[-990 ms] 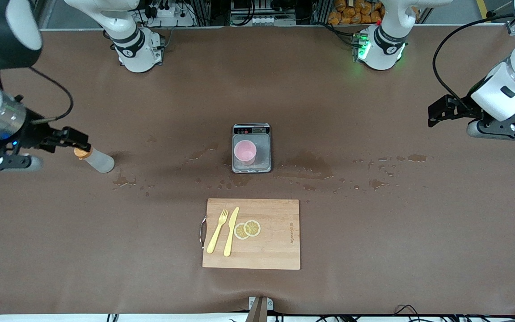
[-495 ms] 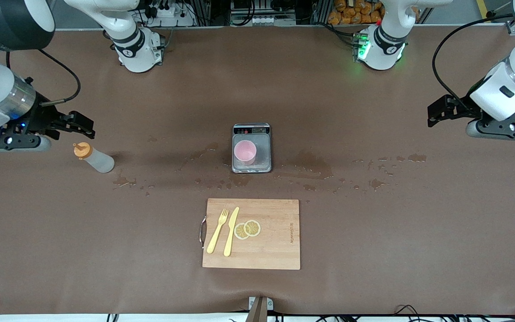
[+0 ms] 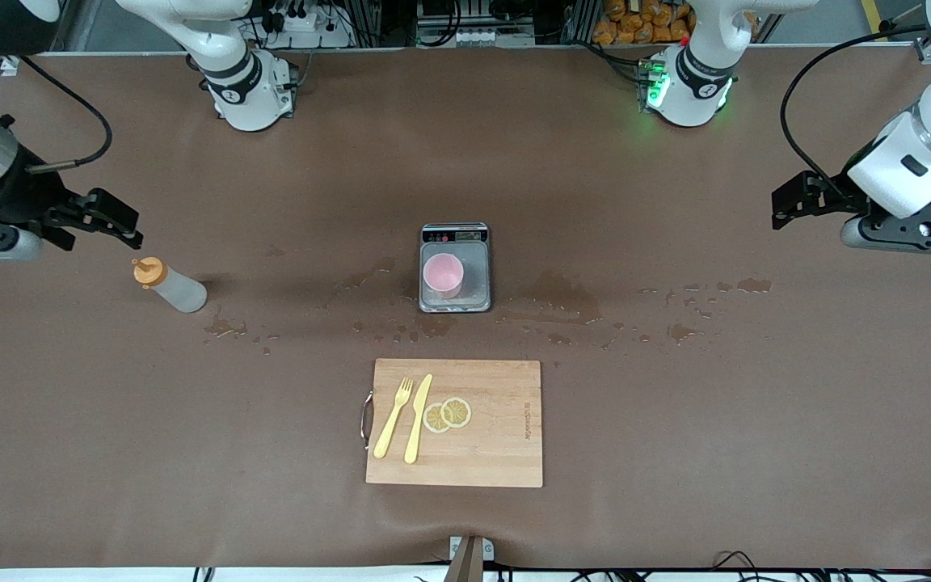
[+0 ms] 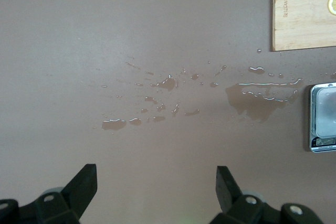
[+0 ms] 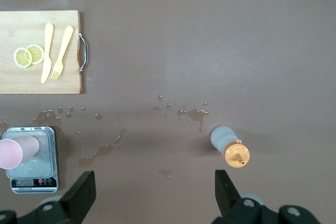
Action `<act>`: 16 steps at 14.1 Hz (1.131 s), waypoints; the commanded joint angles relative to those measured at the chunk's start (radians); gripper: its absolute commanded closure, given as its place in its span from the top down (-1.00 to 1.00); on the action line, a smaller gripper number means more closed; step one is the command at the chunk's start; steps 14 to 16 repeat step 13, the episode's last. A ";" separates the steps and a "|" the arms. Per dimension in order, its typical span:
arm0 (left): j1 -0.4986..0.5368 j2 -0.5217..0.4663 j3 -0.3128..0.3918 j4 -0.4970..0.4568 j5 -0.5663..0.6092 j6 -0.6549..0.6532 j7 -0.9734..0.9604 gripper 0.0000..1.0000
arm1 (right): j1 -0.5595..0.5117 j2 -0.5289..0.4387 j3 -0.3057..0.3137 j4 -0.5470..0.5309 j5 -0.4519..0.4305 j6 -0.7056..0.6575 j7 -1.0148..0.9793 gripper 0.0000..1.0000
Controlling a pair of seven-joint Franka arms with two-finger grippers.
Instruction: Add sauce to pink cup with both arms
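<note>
Both hands gape wide and empty: right hand (image 3: pixel 128 225) above sauce (image 3: pixel 169 286), left hand (image 3: pixel 789 202) idle.

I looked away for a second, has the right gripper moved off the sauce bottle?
Yes. The right gripper was high above the sauce bottle's cap; now it is open, raised further, and drawn back toward the right arm's end of the table. The bottle stands untouched.
</note>
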 commanded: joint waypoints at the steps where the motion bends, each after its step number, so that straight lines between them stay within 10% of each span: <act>1: -0.002 0.001 -0.004 0.007 0.021 -0.007 0.001 1.00 | -0.006 0.013 0.008 0.034 -0.002 -0.024 -0.010 1.00; 16: -0.005 0.008 -0.004 0.007 0.015 0.040 -0.014 1.00 | -0.008 0.011 0.010 0.048 0.001 -0.041 -0.013 1.00</act>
